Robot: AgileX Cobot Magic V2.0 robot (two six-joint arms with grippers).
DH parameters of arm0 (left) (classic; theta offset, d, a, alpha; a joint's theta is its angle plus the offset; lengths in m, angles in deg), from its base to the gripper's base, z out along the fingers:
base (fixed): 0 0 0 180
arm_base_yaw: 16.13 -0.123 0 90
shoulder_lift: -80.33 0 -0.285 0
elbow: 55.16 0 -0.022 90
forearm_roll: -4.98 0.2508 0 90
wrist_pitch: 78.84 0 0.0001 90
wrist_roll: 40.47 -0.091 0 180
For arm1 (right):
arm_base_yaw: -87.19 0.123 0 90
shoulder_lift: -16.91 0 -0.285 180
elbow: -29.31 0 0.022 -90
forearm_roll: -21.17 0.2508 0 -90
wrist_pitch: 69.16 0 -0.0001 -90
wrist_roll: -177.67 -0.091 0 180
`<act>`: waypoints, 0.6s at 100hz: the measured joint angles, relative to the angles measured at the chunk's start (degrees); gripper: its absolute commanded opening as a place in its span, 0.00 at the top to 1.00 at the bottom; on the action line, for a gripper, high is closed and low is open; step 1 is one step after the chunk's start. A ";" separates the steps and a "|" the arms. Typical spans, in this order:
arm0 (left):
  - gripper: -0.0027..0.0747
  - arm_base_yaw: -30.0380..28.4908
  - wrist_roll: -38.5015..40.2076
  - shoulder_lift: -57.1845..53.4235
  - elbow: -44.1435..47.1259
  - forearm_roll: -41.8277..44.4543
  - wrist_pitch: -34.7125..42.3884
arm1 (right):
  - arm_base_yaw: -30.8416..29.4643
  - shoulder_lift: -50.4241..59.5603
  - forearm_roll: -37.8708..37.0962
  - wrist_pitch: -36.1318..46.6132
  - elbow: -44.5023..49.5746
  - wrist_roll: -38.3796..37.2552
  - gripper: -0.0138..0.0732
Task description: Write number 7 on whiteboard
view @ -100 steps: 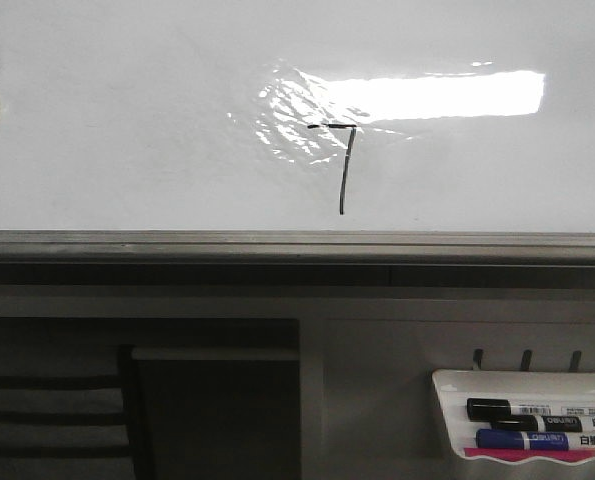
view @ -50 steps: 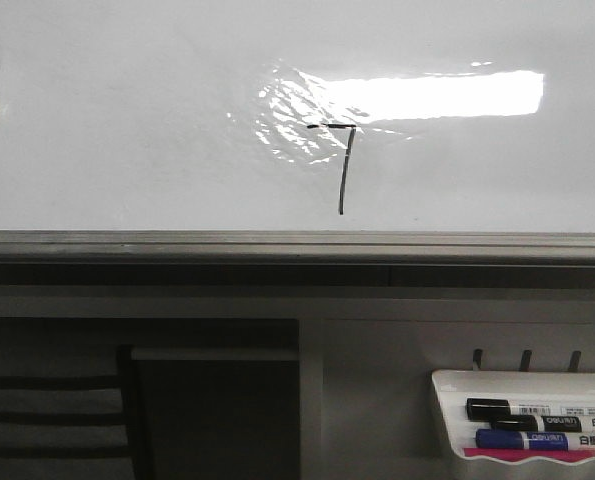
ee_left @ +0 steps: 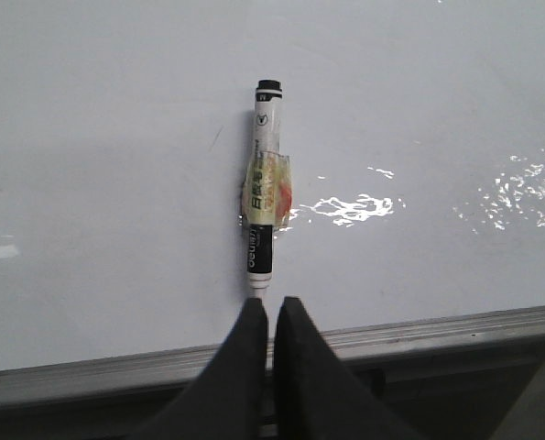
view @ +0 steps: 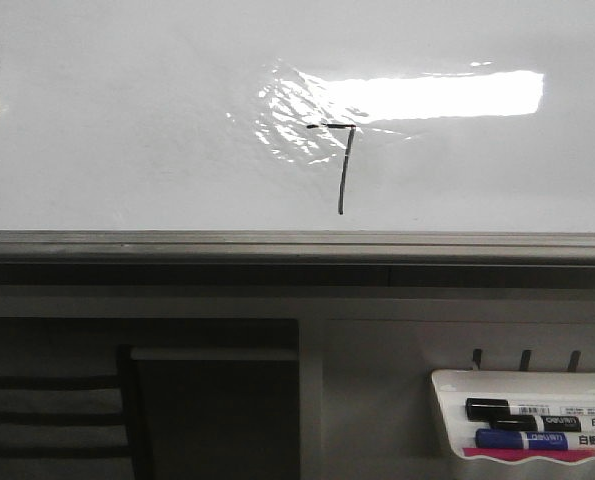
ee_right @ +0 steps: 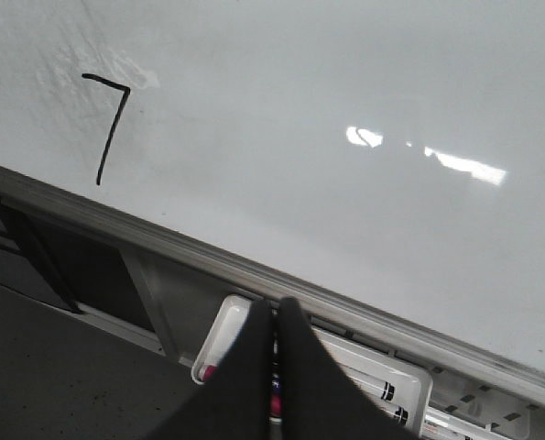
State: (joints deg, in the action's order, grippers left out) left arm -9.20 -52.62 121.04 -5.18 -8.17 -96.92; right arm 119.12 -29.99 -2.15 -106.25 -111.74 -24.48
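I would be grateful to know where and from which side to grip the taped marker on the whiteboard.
Probably the taped marker is best gripped on its black lower barrel, below the tape, approaching square to the whiteboard with jaws either side, since it hangs upright, flat against it.

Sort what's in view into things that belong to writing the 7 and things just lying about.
Job:
- glossy white whiteboard
- thin black hand-drawn number 7
- taped white-and-black marker at the left tool

Lying about:
- small white marker tray
- black-capped marker
- blue-capped marker
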 measured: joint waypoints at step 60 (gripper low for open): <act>0.99 -2.35 0.10 -17.89 12.98 0.30 1.98 | 0.00 0.00 0.00 -0.23 0.00 0.00 0.92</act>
State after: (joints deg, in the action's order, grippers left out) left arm -11.55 -52.51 103.14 7.80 -7.86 -94.94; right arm 119.12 -29.99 -2.15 -106.48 -111.74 -24.48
